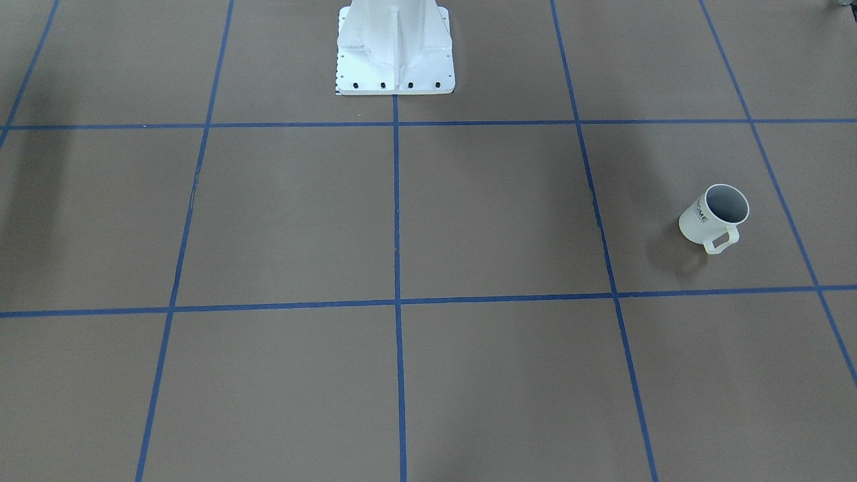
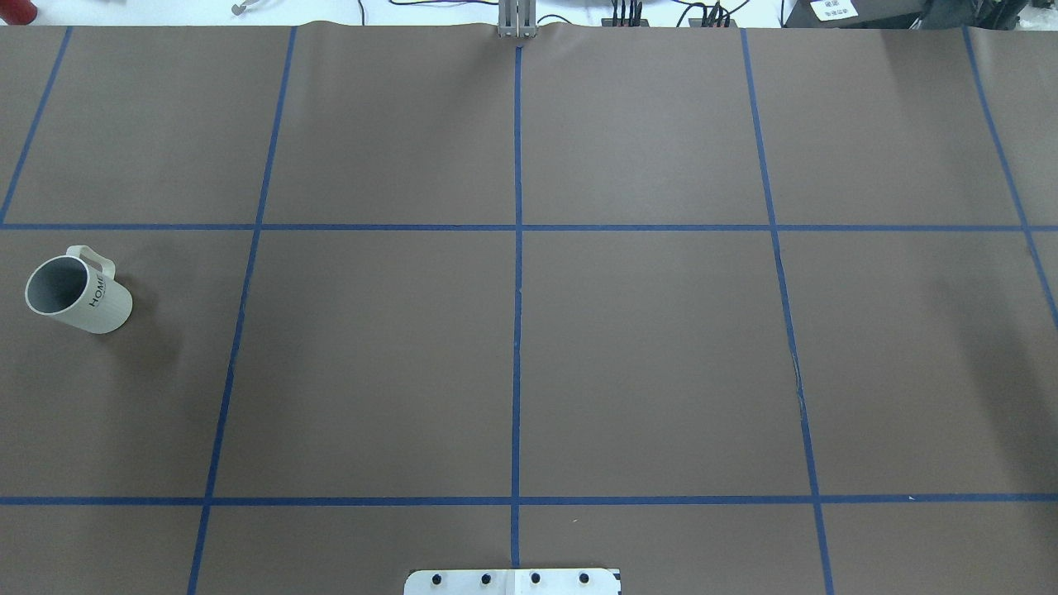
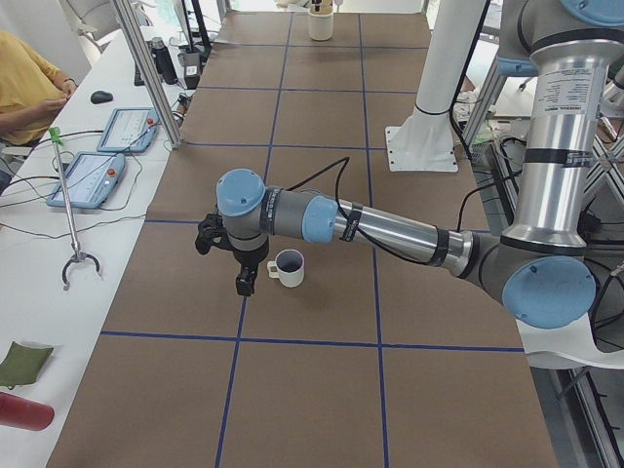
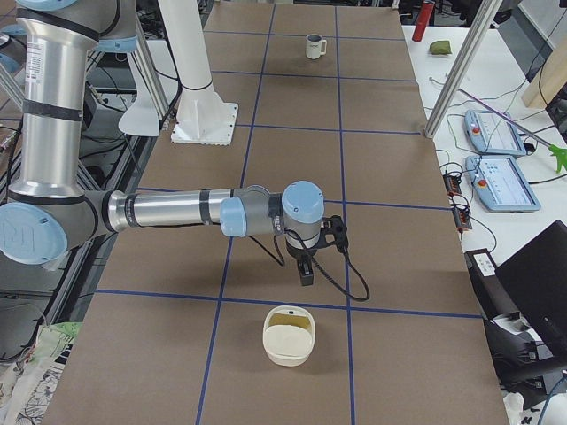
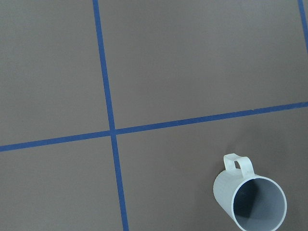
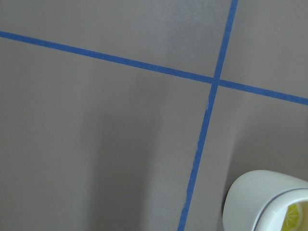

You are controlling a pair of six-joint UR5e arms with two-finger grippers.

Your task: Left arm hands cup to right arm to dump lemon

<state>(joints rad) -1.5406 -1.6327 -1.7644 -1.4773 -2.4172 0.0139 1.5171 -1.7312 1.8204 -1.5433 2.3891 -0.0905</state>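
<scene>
The cup [image 2: 78,293], cream-white with black "HOME" lettering and a grey, empty inside, stands upright at the table's left end, also seen at the cup [image 1: 713,217] and the cup [image 5: 250,199]. In the exterior left view my left gripper [image 3: 244,283] hangs just beside the cup [image 3: 288,266]; I cannot tell whether it is open or shut. In the exterior right view my right gripper [image 4: 306,270] hangs just short of a cream container [image 4: 289,335]; its state I cannot tell. A yellow lemon [image 6: 296,216] lies inside that container [image 6: 262,197].
The white pedestal base [image 1: 395,50] stands at the robot's edge of the table. Blue tape lines grid the brown surface. A side desk holds control tablets [image 3: 97,166], with a seated person [image 3: 24,83] behind it. A red bottle [image 3: 19,409] lies near that desk's end.
</scene>
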